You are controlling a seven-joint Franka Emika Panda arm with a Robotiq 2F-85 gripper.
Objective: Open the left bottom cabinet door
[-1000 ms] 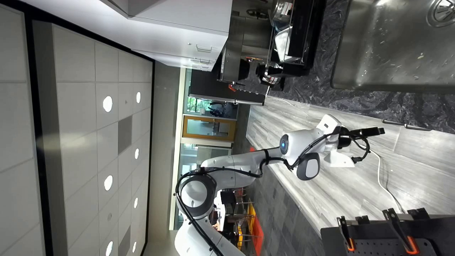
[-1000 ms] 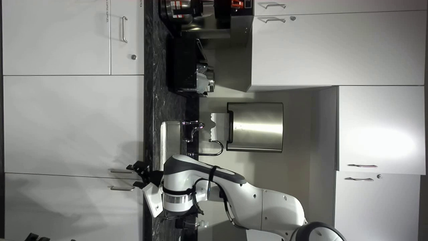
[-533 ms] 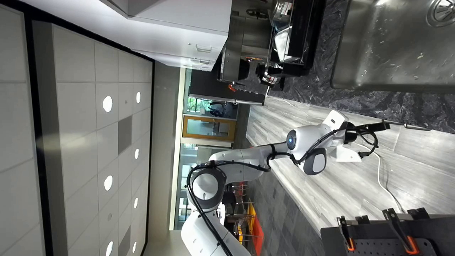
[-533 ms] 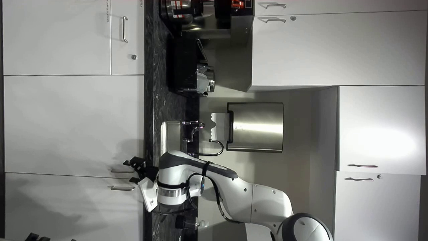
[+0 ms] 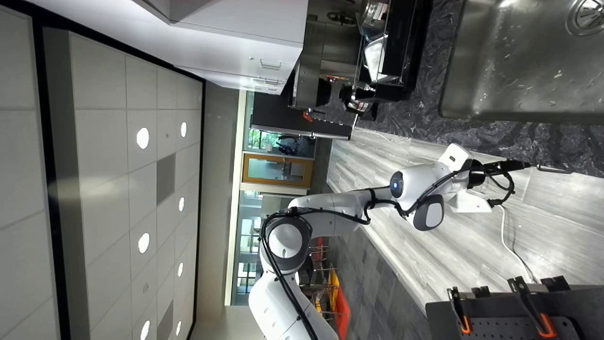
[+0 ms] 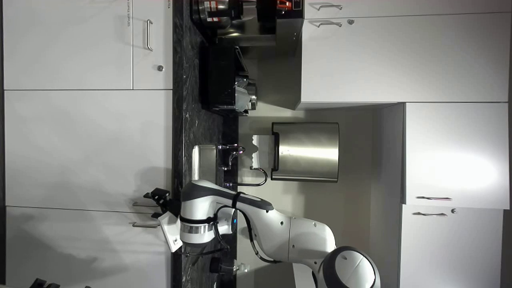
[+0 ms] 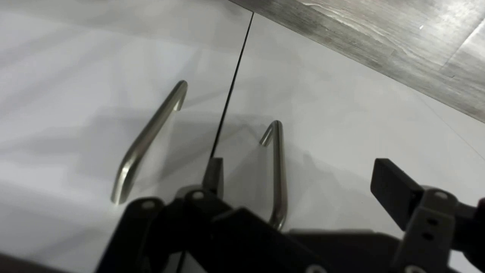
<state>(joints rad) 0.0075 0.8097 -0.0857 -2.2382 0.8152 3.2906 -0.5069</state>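
Observation:
The left bottom cabinet door (image 6: pixel 88 148) is a pale grey-white flat panel, shut flush with its neighbour. It also fills the right of the wrist view (image 7: pixel 341 113). Its metal bar handle (image 7: pixel 279 170) stands between the fingers of my gripper (image 7: pixel 297 168), with a gap on each side. The near end of the handle is hidden behind the dark finger linkage. My gripper is open, at the handle in an exterior view (image 6: pixel 151 205), and by the counter edge in an exterior view (image 5: pixel 526 165). There it covers only the end of this handle.
The neighbouring door (image 6: pixel 88 248) has a matching handle (image 7: pixel 147 140) close beside my gripper. The dark countertop (image 6: pixel 188 120) with the sink (image 5: pixel 509 61) lies above the doors. A black board with clamps (image 5: pixel 519 311) stands near the arm. A cable (image 5: pixel 507 236) lies on the floor.
My gripper has moved down toward the left door's handle, and its fingers now stand on either side of it. The fingers have stayed open. The doors have not moved.

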